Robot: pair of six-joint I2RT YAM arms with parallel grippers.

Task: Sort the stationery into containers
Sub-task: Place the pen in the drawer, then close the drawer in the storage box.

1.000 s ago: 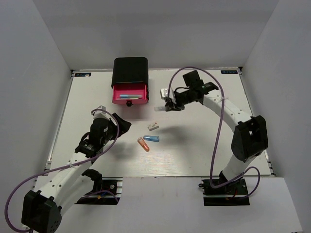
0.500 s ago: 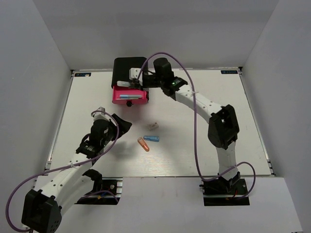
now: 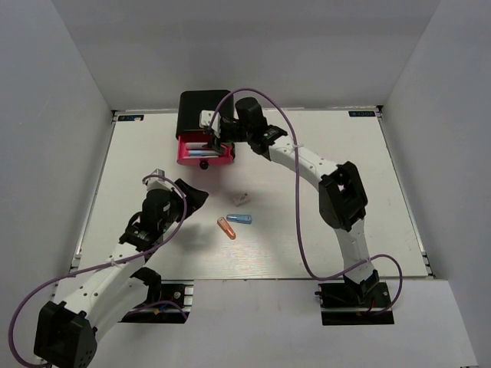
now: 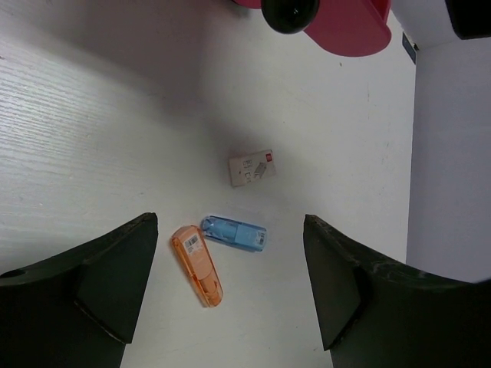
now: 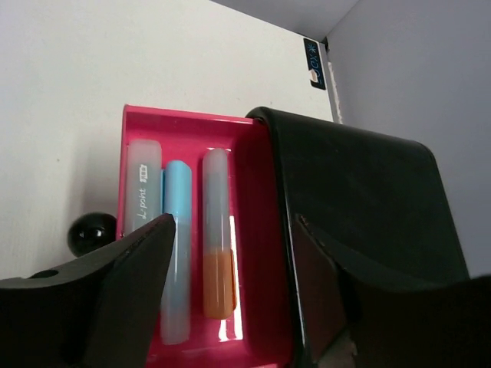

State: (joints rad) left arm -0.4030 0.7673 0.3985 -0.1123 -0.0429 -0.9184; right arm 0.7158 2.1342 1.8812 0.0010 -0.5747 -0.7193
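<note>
Your right gripper [image 3: 209, 132] above the open drawer [image 3: 184, 150]
Its jaws stand apart, empty, over the far pink drawer holding three pieces [image 5: 176, 253]; your left gripper [image 4: 230, 222] gapes wide above the orange piece [image 4: 198, 264], blue piece [image 4: 234, 234] and white eraser [image 4: 252, 168] at the table [image 3: 345, 192] middle.

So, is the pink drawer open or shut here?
Open: the drawer sticks out of the black cabinet, three pens visible inside.

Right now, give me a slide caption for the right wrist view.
Open right gripper above the pulled-out pink drawer, three capsule pieces lying side by side inside.
</note>
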